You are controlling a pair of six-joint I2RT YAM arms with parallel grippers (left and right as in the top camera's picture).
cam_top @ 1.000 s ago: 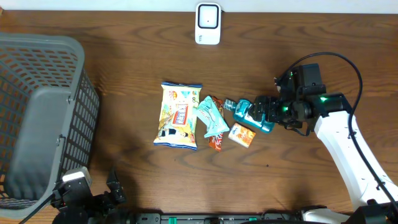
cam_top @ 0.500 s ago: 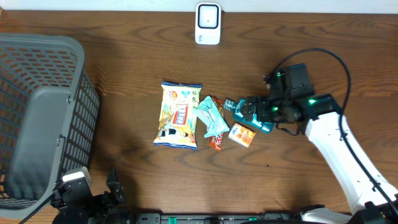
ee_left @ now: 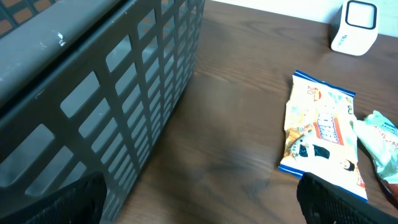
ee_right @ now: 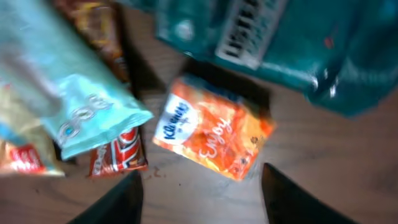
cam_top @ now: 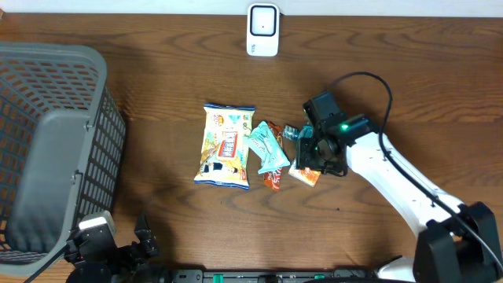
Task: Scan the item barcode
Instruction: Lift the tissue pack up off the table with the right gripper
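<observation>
Several snack items lie mid-table: a yellow chip bag (cam_top: 226, 146), a light blue packet (cam_top: 267, 148), a red bar (cam_top: 273, 179), a small orange pack (cam_top: 308, 174) and a teal bottle (cam_top: 292, 132), which my right arm mostly covers. The white scanner (cam_top: 262, 30) stands at the far edge. My right gripper (cam_top: 309, 157) hovers over the orange pack (ee_right: 214, 127). It (ee_right: 202, 199) is open, with the orange pack below, between its fingers (ee_right: 118, 202), and the teal bottle (ee_right: 292, 43) lies just beyond. I cannot make out a barcode. My left gripper (ee_left: 199, 205) is open at the near left.
A large grey basket (cam_top: 47, 149) fills the left side, its wall (ee_left: 124, 106) close to my left gripper. The left arm's base (cam_top: 102, 248) sits at the near edge. The right arm's cable (cam_top: 369, 82) arcs above the table.
My right arm has swung left, from beside the teal bottle to over the orange pack. Its jaws have narrowed. The left arm has not moved.
</observation>
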